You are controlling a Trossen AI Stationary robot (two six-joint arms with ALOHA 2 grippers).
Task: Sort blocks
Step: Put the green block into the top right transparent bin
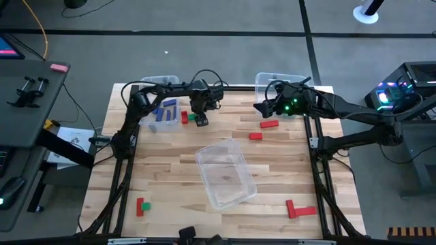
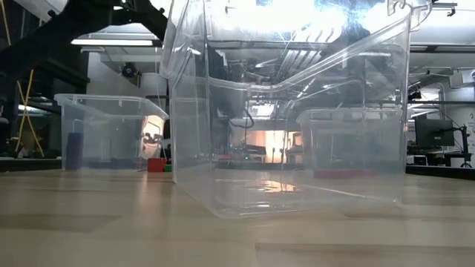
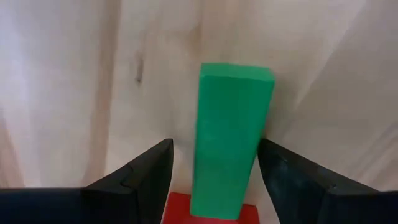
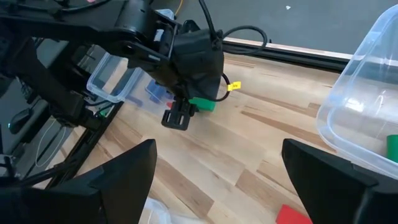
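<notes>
My left gripper (image 1: 198, 111) (image 3: 214, 186) is open and points down at the table's far left, beside the left bin (image 1: 162, 109). A green bar (image 3: 229, 140) (image 1: 202, 120) lies between its fingers. The bar's near end sits over a red block (image 3: 211, 213), and another red block (image 1: 184, 118) is close by. The right wrist view shows that gripper with the green bar (image 4: 202, 104) beside its fingers. My right gripper (image 1: 261, 107) (image 4: 217, 186) hovers wide open near the far right bin (image 1: 279, 83) and touches nothing. Blue blocks (image 1: 165, 110) lie in the left bin. My left gripper comes from above and stands astride the green bar, with its fingers across the bar's width. One finger (image 3: 283, 177) is close against the bar's side (image 3: 256, 149); the other finger (image 3: 146, 177) stands apart from it. Whether either finger touches the bar, I cannot tell.
A large clear bin (image 1: 225, 171) (image 2: 289, 111) stands mid-table and fills the low view. Red blocks lie at right of centre (image 1: 270, 124) (image 1: 255, 136) and near the front right (image 1: 300, 209). A red and green pair (image 1: 142, 206) sits front left. A green block (image 4: 392, 146) is in the right bin.
</notes>
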